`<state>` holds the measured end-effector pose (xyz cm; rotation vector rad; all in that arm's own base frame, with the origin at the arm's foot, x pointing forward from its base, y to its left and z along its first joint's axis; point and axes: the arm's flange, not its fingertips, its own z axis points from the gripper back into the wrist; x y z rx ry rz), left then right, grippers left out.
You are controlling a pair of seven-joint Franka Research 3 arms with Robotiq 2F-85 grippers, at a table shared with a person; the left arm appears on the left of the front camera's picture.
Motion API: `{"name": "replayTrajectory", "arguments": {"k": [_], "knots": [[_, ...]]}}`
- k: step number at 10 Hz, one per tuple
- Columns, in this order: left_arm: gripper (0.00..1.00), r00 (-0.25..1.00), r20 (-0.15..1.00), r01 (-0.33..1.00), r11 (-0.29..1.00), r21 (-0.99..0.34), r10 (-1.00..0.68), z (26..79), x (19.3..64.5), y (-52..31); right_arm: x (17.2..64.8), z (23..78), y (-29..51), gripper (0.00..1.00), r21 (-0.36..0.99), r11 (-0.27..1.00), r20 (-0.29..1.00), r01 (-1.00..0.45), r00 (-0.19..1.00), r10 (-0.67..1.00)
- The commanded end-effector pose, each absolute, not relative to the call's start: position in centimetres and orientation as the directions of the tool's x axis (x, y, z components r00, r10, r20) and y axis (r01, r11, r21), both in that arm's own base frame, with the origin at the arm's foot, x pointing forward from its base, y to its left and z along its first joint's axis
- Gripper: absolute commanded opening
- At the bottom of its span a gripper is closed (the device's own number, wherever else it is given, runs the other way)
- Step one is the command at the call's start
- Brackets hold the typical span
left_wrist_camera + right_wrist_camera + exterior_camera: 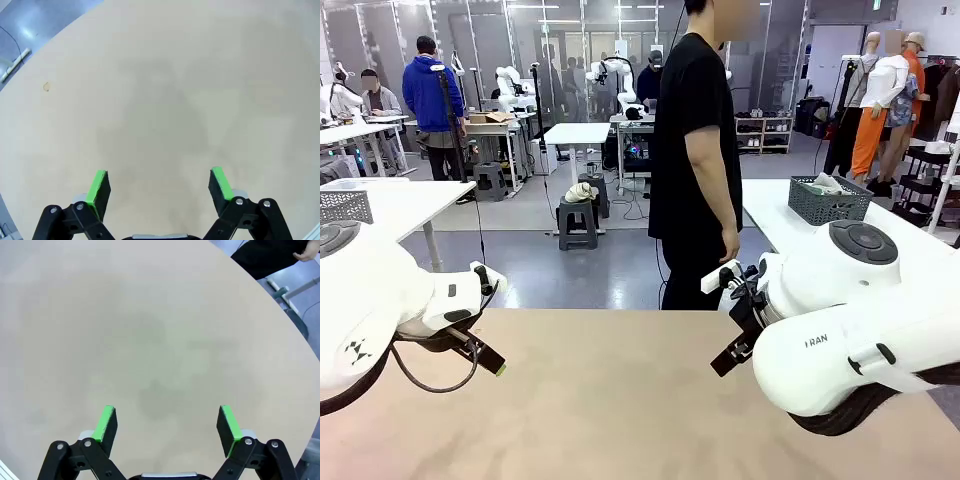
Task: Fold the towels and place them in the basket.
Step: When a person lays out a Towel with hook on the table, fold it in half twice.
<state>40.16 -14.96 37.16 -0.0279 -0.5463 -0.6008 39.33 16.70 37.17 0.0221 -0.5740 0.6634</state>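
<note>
Left gripper [160, 181] and right gripper [164, 419] both spread wide, holding nothing, over the table [610, 410]. Person [695, 150] stands at far edge. I'd stay wide, hover, wait for cloth.

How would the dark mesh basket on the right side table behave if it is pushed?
The basket is probably light, since its walls are open lattice. It would likely slide, not tip: it looks low and wide, on a smooth white table.

Open lab hall: white worktables [578, 133], stools [577, 222]
</note>
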Motion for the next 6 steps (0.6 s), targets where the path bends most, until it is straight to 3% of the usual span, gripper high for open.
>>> {"name": "replayTrajectory", "arguments": {"k": [1, 6], "knots": [[1.00, 0.688, 0.496, 0.545, 0.828, 0.131, -0.530, 37.17, 40.15, -14.99, 39.33, 37.17, 16.70, 1.00, -0.159, 0.793, 0.510, -0.587, 0.639, 0.576], [1.00, 0.688, 0.496, 0.545, 0.828, 0.131, -0.530, 37.17, 40.15, -14.99, 39.33, 37.17, 16.70, 1.00, -0.159, 0.793, 0.510, -0.587, 0.639, 0.576]]}}
